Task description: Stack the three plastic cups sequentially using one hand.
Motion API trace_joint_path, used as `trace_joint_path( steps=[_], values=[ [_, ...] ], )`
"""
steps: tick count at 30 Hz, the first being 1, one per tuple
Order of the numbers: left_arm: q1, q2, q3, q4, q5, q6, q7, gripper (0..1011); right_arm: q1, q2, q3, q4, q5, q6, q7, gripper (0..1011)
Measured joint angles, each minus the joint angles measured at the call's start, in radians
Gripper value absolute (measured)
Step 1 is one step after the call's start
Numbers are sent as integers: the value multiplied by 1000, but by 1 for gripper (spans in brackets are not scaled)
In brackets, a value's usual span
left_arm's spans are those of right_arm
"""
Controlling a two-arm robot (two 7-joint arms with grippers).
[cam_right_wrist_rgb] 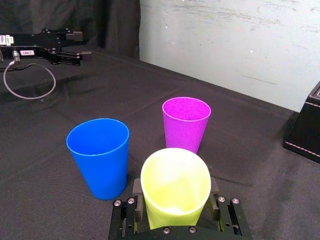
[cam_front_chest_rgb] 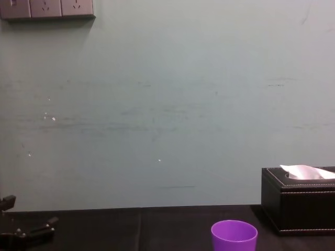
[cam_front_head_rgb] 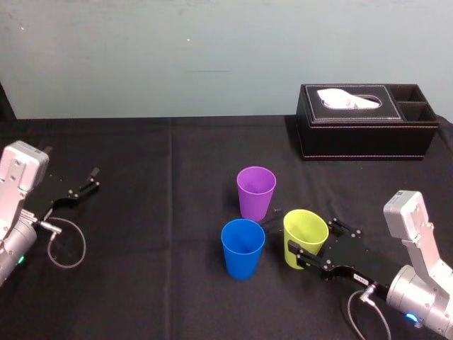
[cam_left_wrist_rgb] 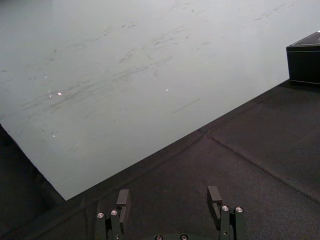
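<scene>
Black tablecloth [cam_front_head_rgb: 141, 283] — right pincer [cam_front_head_rgb: 289, 235] snug around tilted yellow-green cup [cam_front_head_rgb: 306, 230] — left pincer [cam_front_head_rgb: 93, 179] idle

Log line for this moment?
right gripper: shut on yellow-green cup | left gripper: open, parked left | blue cup, purple cup: unstacked

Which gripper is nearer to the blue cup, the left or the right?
Right. The right gripper holds the yellow-green cup just beside the blue cup; the left gripper sits open far off on the robot's left.
</scene>
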Motion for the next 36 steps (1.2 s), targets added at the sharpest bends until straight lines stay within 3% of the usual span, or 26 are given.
trace_joint_path(
  steps=[13, 19, 24, 36],
  values=[
    [0, 0, 0, 0, 0, 0, 0, 1010, -5, 1, 9, -12, 0, 10, -12, 737],
    [0, 0, 0, 0, 0, 0, 0, 1010, -13, 12, 35, -53, 21, 51, -25, 737],
    [0, 0, 0, 0, 0, 0, 0, 1010, -16, 34, 71, -124, 64, 120, -33, 737],
    [0, 0, 0, 0, 0, 0, 0, 1010, 26, 59, 78, -216, 91, 204, -58, 737]
  ],
)
